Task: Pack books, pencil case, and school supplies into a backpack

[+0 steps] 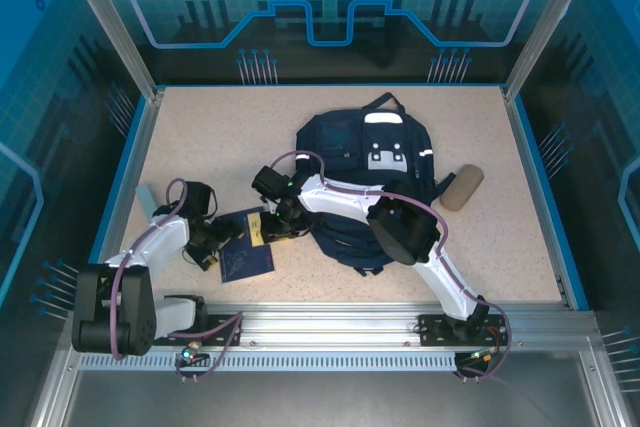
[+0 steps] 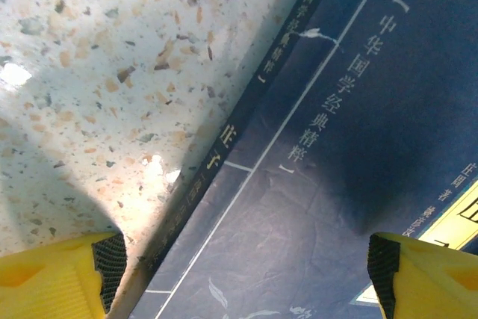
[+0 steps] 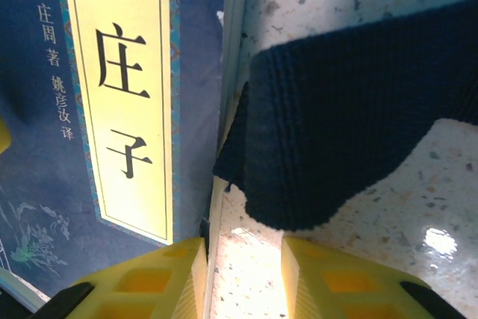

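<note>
Now I am working the book pickup: the book [image 1: 246, 252] is lying on the bench [image 1: 200, 137] beside the backpack [image 1: 370, 177], left pincer [image 2: 246, 259] gaping wide over its spine, right pincer [image 3: 245, 259] standing narrow at its page edge, apparently gripping nothing. Next calls for a pinch, then a lift.

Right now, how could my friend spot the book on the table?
Find the big dark blue backpack in the middle of the speckled table. Just left of it lies the book, flat. It is small and navy with a yellow label, unlike the tan pouch on the backpack's right.

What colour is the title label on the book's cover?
The title label is yellow, clearest in right wrist view.
</note>
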{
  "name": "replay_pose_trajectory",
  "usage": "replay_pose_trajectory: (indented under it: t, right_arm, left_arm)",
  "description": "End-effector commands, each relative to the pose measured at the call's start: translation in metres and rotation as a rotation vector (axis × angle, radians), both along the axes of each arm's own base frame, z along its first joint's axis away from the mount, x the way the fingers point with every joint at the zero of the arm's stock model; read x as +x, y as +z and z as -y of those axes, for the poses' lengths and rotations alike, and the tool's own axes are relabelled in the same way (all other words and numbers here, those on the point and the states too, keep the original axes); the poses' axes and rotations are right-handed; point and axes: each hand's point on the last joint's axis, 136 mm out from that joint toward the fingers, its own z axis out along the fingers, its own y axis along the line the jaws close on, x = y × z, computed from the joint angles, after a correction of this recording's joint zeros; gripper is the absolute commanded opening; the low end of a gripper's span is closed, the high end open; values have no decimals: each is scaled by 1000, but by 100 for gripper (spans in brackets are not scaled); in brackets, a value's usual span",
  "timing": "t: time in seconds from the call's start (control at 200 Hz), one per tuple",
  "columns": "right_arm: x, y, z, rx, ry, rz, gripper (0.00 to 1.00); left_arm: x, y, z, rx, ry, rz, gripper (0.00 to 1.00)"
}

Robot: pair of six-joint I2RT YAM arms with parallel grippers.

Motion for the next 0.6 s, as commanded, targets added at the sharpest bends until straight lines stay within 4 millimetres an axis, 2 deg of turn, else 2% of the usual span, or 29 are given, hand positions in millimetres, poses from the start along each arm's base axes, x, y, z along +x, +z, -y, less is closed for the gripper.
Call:
replay_pose_trajectory:
  t: [0.0, 0.185, 0.305, 0.315, 0.335, 0.595]
  right_arm:
    - [-9, -19, 13, -68, 5, -51, 32]
    - [-10, -21, 12, -58, 2, -66, 30]
    - [-10, -21, 11, -49, -9, -78, 29]
    - [-12, -30, 13, -65, -12, -90, 28]
    - [-12, -34, 15, -70, -16, -99, 28]
    - [-11, -39, 21, -64, -47, -116, 28]
  left_arm:
    - [10, 0, 25, -148, -49, 37, 87]
    - [26, 27, 49, -285, -131, 130, 83]
    - [33, 48, 57, -333, -177, 183, 80]
    - [34, 50, 58, -337, -180, 188, 80]
    - [35, 54, 60, -345, -188, 196, 80]
    - [49, 100, 80, -482, -256, 349, 71]
